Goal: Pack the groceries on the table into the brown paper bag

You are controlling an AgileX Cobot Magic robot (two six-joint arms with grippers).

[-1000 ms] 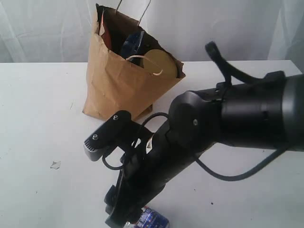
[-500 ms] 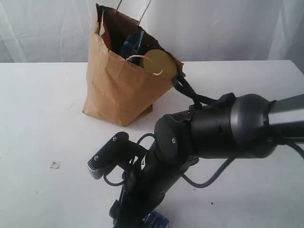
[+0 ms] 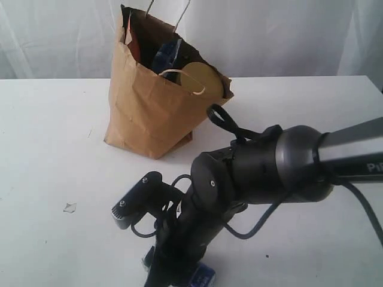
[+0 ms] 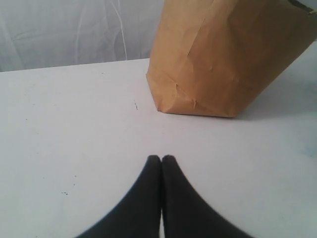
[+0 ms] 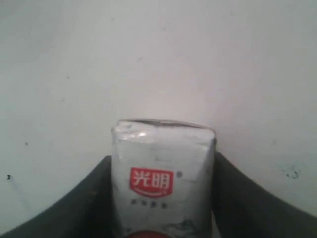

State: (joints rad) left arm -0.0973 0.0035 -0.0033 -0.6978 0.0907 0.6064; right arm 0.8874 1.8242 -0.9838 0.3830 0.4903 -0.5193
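Note:
The small white-blue packet point(image 5: 163, 168), with a red logo, lies on the white table point(image 3: 48, 149) near its front edge. My right gripper point(image 5: 163, 158) has its jaws pressed against both sides of the packet. In the exterior view the right arm hides most of the packet point(image 3: 202, 277). The brown paper bag point(image 3: 149, 113) stands upright at the back, holding a gold-lidded jar point(image 3: 200, 78), a blue-orange spaghetti pack point(image 3: 167, 54) and a brown pouch point(image 3: 133, 45). My left gripper point(image 4: 161, 157) is shut and empty, well above the table and short of the bag point(image 4: 223, 59).
A small white scrap point(image 3: 70, 207) lies on the table at the left. The right arm's bulk and cables point(image 3: 257, 173) cover the table's middle front. A white curtain point(image 3: 287, 36) hangs behind the table.
The right arm has dropped lower and swung its elbow down, bringing its gripper onto the packet at the front edge. The bag has not moved.

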